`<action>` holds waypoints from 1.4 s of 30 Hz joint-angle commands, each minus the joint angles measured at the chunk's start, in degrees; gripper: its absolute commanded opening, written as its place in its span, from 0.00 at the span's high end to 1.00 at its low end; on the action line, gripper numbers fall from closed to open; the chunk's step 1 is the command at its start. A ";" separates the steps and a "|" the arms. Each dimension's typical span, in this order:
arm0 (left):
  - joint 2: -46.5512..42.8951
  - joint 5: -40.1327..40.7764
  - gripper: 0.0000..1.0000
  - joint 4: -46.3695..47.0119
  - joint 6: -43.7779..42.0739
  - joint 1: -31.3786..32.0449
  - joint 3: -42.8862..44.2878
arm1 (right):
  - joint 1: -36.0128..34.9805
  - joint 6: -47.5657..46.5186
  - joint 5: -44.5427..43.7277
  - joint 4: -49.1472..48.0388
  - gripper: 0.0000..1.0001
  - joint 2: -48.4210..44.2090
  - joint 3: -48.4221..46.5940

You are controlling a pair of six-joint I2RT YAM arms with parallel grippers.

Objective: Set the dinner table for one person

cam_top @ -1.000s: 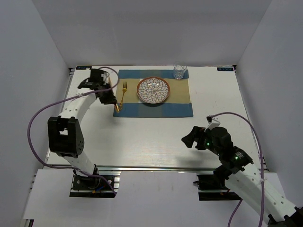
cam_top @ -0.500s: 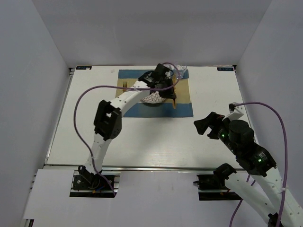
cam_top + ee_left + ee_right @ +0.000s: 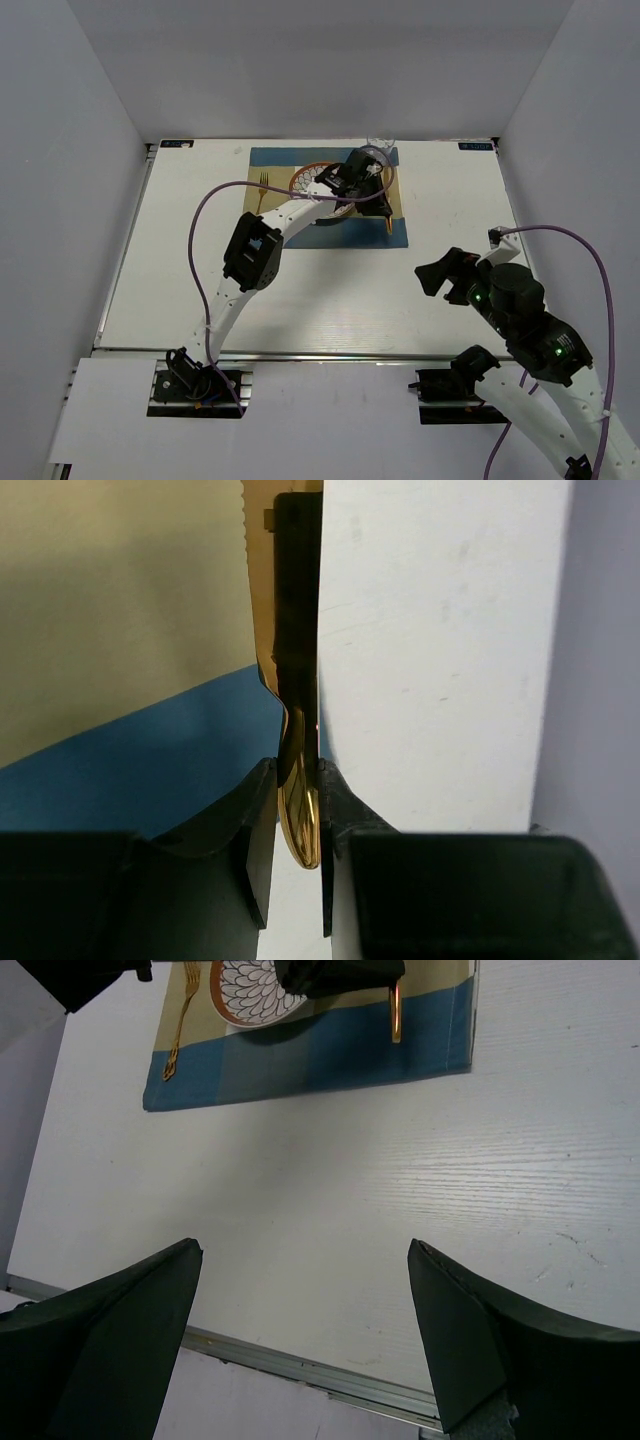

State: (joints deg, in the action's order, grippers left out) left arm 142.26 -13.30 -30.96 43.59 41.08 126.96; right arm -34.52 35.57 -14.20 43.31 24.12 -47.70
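Knife-placing step. My left gripper [image 3: 298, 810] is clamped on the gold knife [image 3: 262, 590], over the right strip of the placemat [image 3: 395, 236], right of the plate [image 3: 309, 181], mid far edge of the dinner table [image 3: 330, 290]. Right gripper [image 3: 302, 1260] gapes wide, empty. Next: lower the knife flat, then release.

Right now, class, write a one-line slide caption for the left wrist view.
Left gripper clamps a gold knife by its handle, over the placemat edge and the white table.

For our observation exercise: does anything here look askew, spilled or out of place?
Nothing stands out. The fork lies straight beside the plate on the placemat; the left gripper holds the knife over its right side.
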 commanded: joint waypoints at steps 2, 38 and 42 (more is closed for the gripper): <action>-1.20 -3.22 1.00 7.14 2.19 0.40 3.65 | 0.07 -0.86 1.53 -1.12 0.11 -1.35 1.38; 8.12 -0.06 0.95 9.60 5.01 -0.12 3.74 | 0.07 -1.73 4.44 0.11 0.11 -6.10 4.28; 8.12 0.12 0.86 10.22 5.97 -0.12 3.83 | -0.02 -1.82 4.97 -0.15 0.11 -6.10 4.28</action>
State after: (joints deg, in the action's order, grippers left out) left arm 150.52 -14.02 -21.80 49.12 41.04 129.10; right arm -34.52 34.30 -10.04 43.83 18.68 -43.33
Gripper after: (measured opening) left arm 0.296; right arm 0.892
